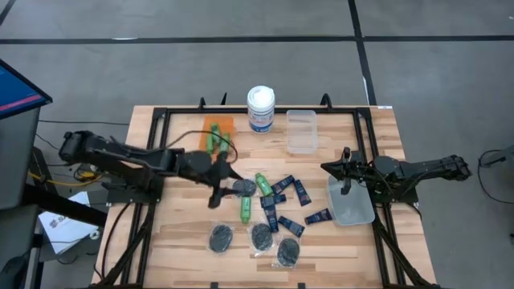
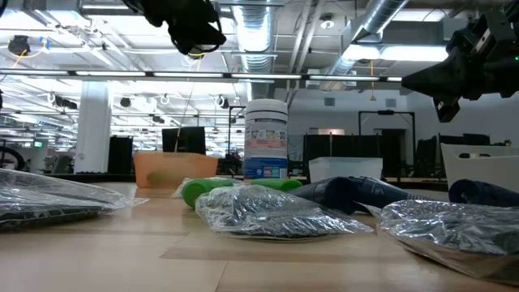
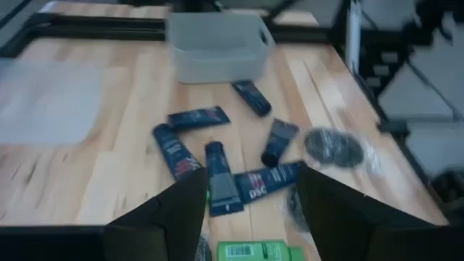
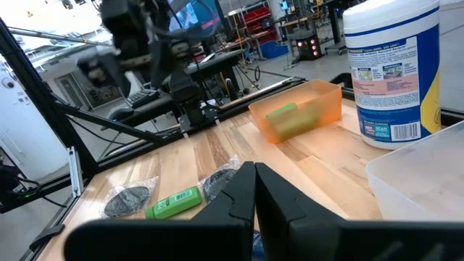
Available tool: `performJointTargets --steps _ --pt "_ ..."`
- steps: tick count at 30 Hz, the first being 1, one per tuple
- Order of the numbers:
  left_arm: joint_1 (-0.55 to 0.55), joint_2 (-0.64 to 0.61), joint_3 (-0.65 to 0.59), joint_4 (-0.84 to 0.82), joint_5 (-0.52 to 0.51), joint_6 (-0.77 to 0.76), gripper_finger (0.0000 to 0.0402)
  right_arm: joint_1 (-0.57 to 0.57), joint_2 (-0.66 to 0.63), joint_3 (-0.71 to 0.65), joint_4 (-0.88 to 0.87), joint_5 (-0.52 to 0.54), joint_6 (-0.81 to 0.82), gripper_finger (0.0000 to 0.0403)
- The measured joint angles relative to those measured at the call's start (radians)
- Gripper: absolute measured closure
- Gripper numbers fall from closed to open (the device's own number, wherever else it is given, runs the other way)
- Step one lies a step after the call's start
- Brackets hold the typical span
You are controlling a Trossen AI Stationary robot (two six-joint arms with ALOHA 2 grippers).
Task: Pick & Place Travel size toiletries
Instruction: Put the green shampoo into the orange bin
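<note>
The travel size toiletries lie loose on the wooden table's middle: green bottles (image 1: 245, 209), navy tubes (image 1: 287, 193) and black discs in clear packets (image 1: 222, 237). More green bottles (image 1: 212, 141) lie in an orange bin (image 1: 218, 127). My left gripper (image 1: 227, 183) hangs open above the left side of the pile, holding nothing. Its wrist view looks past the fingers (image 3: 250, 181) at navy tubes (image 3: 217, 177), a green bottle (image 3: 250, 251) and a disc packet (image 3: 333, 145). My right gripper (image 1: 331, 168) is shut and empty at the table's right, above a grey bin (image 1: 351, 202).
A large white canister (image 1: 261, 108) with a blue label stands at the far edge, a clear bin (image 1: 302, 131) to its right. A black metal frame (image 1: 152, 160) runs around the table top. Bare wood lies at the near left.
</note>
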Motion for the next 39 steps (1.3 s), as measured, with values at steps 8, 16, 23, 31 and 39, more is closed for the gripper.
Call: performJointTargets --steps 8,16,23,31,39 --pt "-0.058 0.161 0.015 0.032 0.028 0.168 0.016 0.0 0.0 0.0 0.0 0.0 0.0 0.0403" --pt "-0.034 0.325 0.131 0.029 0.088 0.191 0.0151 0.0 0.0 0.0 0.0 0.0 0.0 0.0403" --pt "-0.035 0.412 0.178 0.028 0.043 -0.077 0.0151 0.0 0.0 0.0 0.0 0.0 0.0 0.0403" --pt "-0.094 0.415 0.177 -0.068 -0.009 -0.506 0.0152 0.0 0.0 0.0 -0.001 0.0 0.0 0.0403" --pt "-0.137 0.411 0.178 -0.156 -0.015 -0.874 0.0151 0.0 0.0 0.0 -0.001 0.0 0.0 0.0403"
